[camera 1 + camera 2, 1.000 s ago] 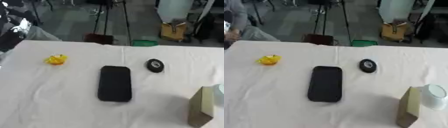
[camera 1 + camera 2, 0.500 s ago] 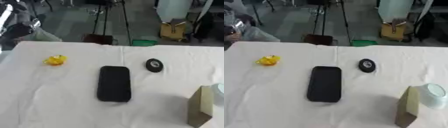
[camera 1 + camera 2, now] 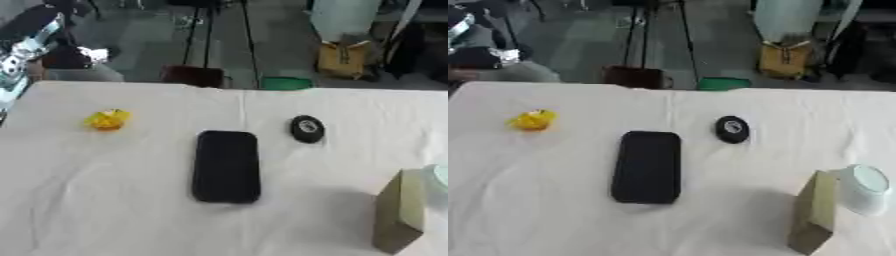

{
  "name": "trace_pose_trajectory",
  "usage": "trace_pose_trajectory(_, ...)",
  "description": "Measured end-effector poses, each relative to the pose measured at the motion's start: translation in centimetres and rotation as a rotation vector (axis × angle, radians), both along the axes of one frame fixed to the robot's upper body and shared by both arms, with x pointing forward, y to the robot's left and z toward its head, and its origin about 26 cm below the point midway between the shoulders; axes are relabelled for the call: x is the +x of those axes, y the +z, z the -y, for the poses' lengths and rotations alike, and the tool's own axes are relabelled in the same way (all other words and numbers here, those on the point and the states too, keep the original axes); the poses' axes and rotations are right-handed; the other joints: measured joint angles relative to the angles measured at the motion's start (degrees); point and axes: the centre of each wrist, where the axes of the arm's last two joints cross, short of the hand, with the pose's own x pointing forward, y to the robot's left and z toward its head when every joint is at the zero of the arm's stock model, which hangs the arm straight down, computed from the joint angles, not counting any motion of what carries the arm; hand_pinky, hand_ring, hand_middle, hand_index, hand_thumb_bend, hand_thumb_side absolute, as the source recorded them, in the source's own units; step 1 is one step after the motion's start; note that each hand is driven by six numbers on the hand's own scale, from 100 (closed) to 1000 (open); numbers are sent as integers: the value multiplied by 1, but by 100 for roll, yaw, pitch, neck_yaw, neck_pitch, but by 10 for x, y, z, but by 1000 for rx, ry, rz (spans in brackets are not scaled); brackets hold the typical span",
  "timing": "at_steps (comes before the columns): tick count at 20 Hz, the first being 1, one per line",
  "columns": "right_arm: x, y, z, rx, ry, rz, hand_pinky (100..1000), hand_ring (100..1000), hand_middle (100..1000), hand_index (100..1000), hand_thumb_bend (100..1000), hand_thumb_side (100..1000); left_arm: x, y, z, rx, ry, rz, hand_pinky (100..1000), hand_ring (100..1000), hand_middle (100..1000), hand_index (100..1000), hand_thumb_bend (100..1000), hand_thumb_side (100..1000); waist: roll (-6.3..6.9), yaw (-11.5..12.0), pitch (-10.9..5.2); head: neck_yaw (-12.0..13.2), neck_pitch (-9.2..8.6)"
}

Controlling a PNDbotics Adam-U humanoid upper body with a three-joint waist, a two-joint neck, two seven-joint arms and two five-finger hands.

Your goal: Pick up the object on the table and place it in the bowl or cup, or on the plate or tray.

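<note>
Nearest, by the desk's point(image 3: 553, 230) right front corner, stood one olive-tan box point(image 3: 813, 212) with one pale cup point(image 3: 862, 189) lying on its side just beside it; the right eye view showed the cup whole, the left eye view only its rim. One black flat tray point(image 3: 227, 166) lay mid-desk. Beyond it sat one small black round object point(image 3: 306, 128), and toward the left edge one yellow object point(image 3: 108, 119). Only the left hand showed, so the right hand's fingers could not be judged.

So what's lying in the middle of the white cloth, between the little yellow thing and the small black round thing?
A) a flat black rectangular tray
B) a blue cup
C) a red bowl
A: a flat black rectangular tray lies between the yellow thing and the black round thing.
</note>
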Motion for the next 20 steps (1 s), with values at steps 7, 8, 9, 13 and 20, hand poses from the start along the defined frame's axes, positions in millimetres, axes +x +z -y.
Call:
trace_pose_trajectory(7,3,5,-2,-20,1,25,576,553,768,852,616,497,12,5,-36,-31,186,-109,894,787,794,915,617,703,121,-232,376,79,-286)
trace_pose_trajectory(8,3,5,-3,-21,1,26,576,553,768,852,616,497,12,4,-41,-33,210,-121,894,787,794,915,617,703,134,-238,401,88,-313)
trace_pose_trajectory(9,4,5,-3,-21,0,26,575,552,768,852,615,497,13,1,-47,-32,232,-133,890,776,782,906,595,662,142,-249,431,99,-335)
trace_pose_trajectory(13,4,5,-4,-21,-2,31,574,551,768,852,615,497,17,-16,-65,-1,289,-173,907,780,784,906,540,575,152,-259,511,120,-380)
trace_pose_trajectory(20,5,4,-6,-16,-4,33,573,550,768,852,615,496,29,-65,-81,149,252,-350,947,798,774,899,520,475,120,-259,607,114,-383)
